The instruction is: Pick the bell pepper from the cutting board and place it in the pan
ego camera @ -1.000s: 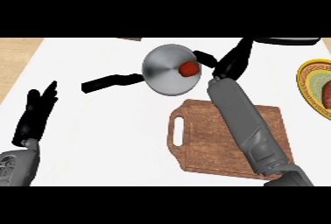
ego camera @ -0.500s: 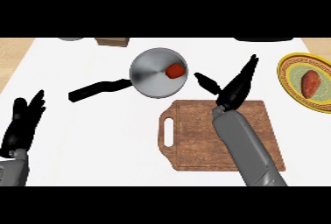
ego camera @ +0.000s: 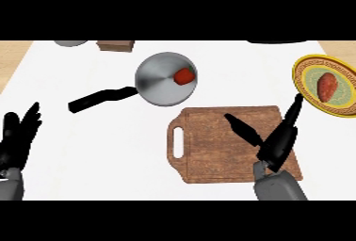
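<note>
Red bell pepper (ego camera: 183,76) inside the round grey metal pan (ego camera: 161,82) with a black handle, up and left of the brown wooden cutting board (ego camera: 215,146). Right hand (ego camera: 277,143) over that board, fingers straight and spread, holding nothing. Left hand (ego camera: 19,139) well left of the board, fingers straight, resting.

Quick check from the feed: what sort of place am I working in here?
Most likely a kitchen counter: a wooden cutting board, a steel pan holding the red bell pepper, and a yellow plate of food on a white top.
</note>
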### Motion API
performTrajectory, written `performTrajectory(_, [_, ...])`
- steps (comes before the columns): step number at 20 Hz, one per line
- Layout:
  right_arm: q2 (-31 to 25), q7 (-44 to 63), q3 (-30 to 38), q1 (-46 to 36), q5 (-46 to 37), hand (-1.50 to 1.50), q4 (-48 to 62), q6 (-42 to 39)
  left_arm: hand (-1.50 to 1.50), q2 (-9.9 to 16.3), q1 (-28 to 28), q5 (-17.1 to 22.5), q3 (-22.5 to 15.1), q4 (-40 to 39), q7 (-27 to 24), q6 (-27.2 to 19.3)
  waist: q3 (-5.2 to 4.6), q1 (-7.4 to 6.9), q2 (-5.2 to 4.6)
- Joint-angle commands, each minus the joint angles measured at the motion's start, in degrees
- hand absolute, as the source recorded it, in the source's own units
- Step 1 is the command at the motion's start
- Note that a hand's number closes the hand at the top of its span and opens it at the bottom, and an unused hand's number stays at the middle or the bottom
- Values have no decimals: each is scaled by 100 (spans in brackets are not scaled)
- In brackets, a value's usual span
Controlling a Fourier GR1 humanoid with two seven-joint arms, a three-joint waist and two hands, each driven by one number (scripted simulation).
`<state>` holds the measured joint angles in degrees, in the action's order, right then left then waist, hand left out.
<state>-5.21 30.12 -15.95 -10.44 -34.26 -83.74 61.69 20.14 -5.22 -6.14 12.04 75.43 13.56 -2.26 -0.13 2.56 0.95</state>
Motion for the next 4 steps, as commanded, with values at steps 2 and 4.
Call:
performTrajectory(2, [-449, 608, -300, 1625, -591, -150, -2045, -570, 0, -7, 5, 21, 4, 126, 74, 53, 3, -74, -43])
performTrajectory(4, [-517, 867, -272, 2077, -912, -150, -2657, -752, 0, -97, 20, -45, -37, -130, -202, 43, 3, -113, -67])
